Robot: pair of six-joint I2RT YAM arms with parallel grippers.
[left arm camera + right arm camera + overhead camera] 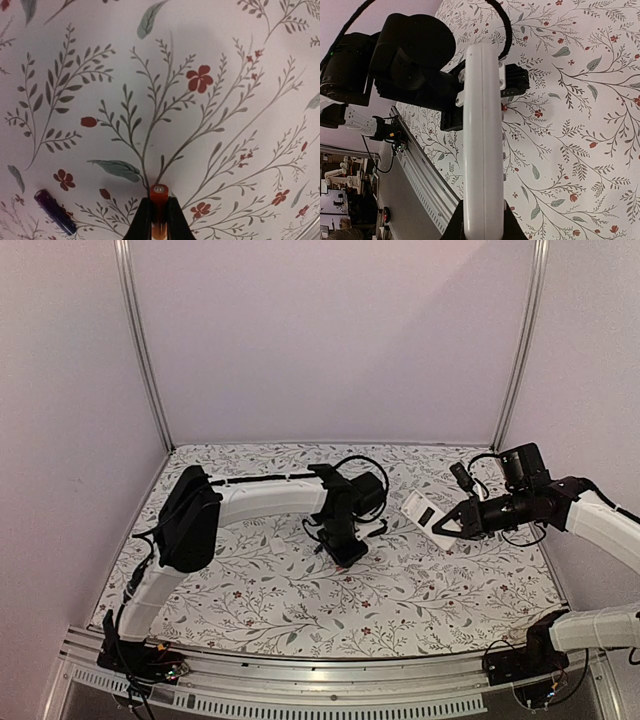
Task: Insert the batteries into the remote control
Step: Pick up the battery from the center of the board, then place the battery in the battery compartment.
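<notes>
Left gripper (159, 204) is pinched tight on the orange-red battery (159, 192), which sits lengthwise between the two dark fingers (144, 222) with its metal-capped end poking out past their tips toward the flowered cloth (215, 45). Whether that end touches the cloth cannot be told. To the left of this gripper in its wrist view, near but apart, the dark battery (55, 211) lies flat and slanted on the cloth. From above, the same gripper (345, 552) points down over the middle of the table, with a speck of red at its tip. Off to its right, well apart, the right gripper (447, 528) is clamped on one end of the white remote control (424, 510), holding it tilted and clear of the cloth; a small dark patch shows on its upper face. In the right wrist view the remote control (482, 130) appears edge-on as a long rounded white bar running straight out from between the fingers (454, 229). Beyond its far end is the black wrist of the left arm (415, 65).
</notes>
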